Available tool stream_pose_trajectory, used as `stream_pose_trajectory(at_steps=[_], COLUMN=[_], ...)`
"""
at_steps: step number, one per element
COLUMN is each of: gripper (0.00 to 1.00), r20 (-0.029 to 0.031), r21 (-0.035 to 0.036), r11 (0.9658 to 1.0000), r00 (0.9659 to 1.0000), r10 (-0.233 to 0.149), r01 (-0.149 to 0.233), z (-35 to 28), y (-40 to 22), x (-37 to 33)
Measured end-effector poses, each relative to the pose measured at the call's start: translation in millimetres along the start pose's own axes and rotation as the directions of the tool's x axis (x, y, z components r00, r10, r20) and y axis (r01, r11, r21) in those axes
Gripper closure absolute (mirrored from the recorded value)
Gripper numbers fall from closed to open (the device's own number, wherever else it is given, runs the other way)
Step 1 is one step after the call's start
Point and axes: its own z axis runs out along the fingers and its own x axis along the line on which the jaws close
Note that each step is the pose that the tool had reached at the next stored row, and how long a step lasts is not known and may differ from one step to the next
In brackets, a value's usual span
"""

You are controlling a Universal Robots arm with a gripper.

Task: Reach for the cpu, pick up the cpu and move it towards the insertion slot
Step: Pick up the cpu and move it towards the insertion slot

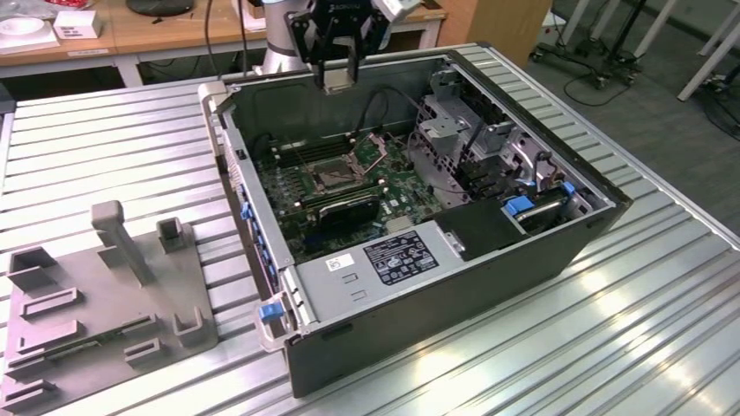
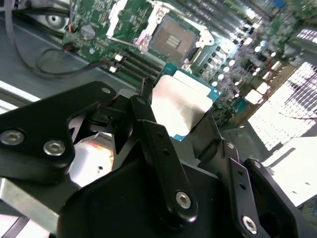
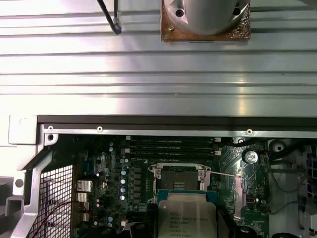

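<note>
On the exterior view's left, a grey plastic tray (image 1: 104, 303) with square recesses and upright posts lies on the ribbed silvery metal table (image 1: 601, 329), well apart from the arm. Beside it, toward the exterior view's right, stands the open black computer case (image 1: 463, 286), its green motherboard (image 1: 347, 186) exposed and a white rectangular barcode label (image 1: 343, 262) on the grey housing at its near edge.

The black-fingered gripper (image 1: 336, 80) hangs above the far rim of the case. Its jaws are clamped on the cpu (image 1: 336, 81), a small thin flat square chip with a pale silvery-beige metal face, which sits at the fingertips, clear of the board below.

In the second wrist view, the cpu (image 2: 181, 106) lies between the two black fingers (image 2: 153, 144), one on each of its opposite edges, its face flat and its green border visible at the far edge. Beyond it, on the board, sits the insertion slot (image 2: 171, 37), a square socket with a silvery metal frame and dark centre; the chip and the socket are apart.

In the first wrist view, the cpu (image 3: 186, 215) hangs in front of the insertion slot (image 3: 179, 178), overlapping its near edge in the picture. The long narrow black memory slots (image 3: 171, 144) run alongside the socket's far side, just inside the case wall (image 3: 148, 119).
</note>
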Motion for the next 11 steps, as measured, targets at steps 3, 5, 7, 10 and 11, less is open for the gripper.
stream_pose_trajectory(at_steps=[3,5,7,10,11], gripper=[0.45,0.45,0.45,0.45,0.45], r20=[0.0015,-0.0046,-0.0073,-0.0073,-0.0074], r21=[0.0082,0.0252,0.0303,0.0303,0.0298], r11=[1.0000,0.9997,0.9995,0.9995,0.9996], r00=[1.0000,1.0000,1.0000,1.0000,1.0000], r10=[0.000,0.001,0.001,0.001,0.001], r01=[0.000,-0.001,-0.001,-0.001,-0.001], z=[0.0,-0.1,-0.1,0.0,0.0], y=[0.0,0.0,0.2,1.0,1.3], x=[0.0,-0.3,-0.9,-2.7,-3.3])
